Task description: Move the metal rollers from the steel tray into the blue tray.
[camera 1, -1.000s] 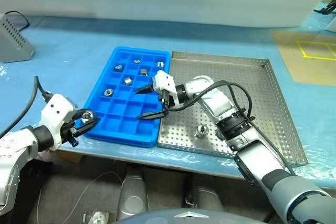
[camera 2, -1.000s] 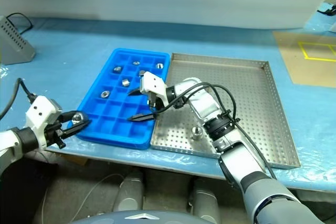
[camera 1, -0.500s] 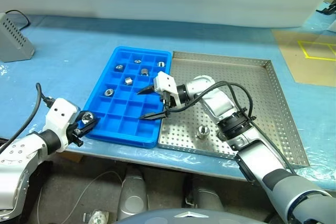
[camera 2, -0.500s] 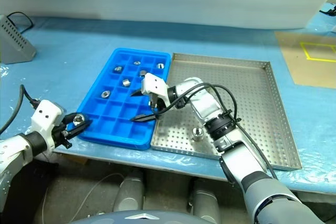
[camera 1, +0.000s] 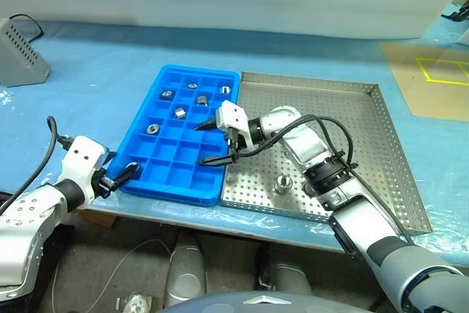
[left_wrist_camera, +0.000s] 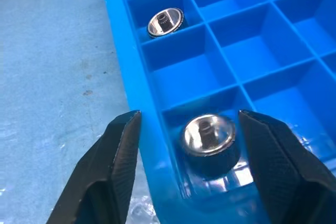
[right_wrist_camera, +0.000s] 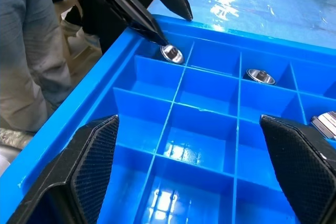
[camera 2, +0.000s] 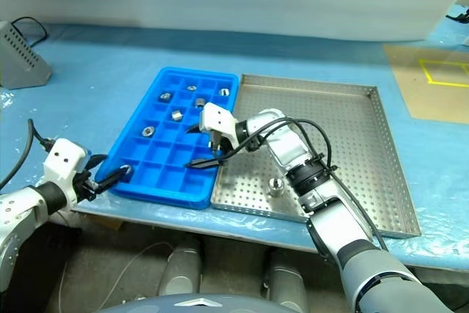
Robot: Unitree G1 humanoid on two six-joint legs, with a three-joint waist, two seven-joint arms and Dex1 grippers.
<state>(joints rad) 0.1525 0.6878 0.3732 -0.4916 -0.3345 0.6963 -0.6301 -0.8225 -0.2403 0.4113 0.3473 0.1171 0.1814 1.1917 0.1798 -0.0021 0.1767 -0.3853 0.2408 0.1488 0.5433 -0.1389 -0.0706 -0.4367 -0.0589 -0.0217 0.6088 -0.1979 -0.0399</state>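
Observation:
The blue tray point(camera 1: 144, 110) lies left of the steel tray point(camera 1: 344, 133) on the blue table. My left gripper point(camera 1: 121, 175) is open at the blue tray's near left corner. One finger is outside the rim and the other over the corner compartment. A metal roller point(left_wrist_camera: 209, 134) rests in that compartment, free of both fingers. Several more rollers point(camera 1: 178, 113) sit in the far compartments. One roller point(camera 1: 281, 183) stands on the steel tray's near part. My right gripper point(camera 1: 199, 144) hangs open and empty over the blue tray's right side, pointing left.
A grey box point(camera 1: 18, 53) with a cable stands at the far left. A brown board with yellow tape point(camera 1: 432, 71) lies at the far right. The table's front edge runs just below both trays. A person's trouser legs appear beyond the blue tray's near corner.
My left gripper has opened, and the roller it held now sits in the blue tray's near left corner compartment. The right arm has stayed in place.

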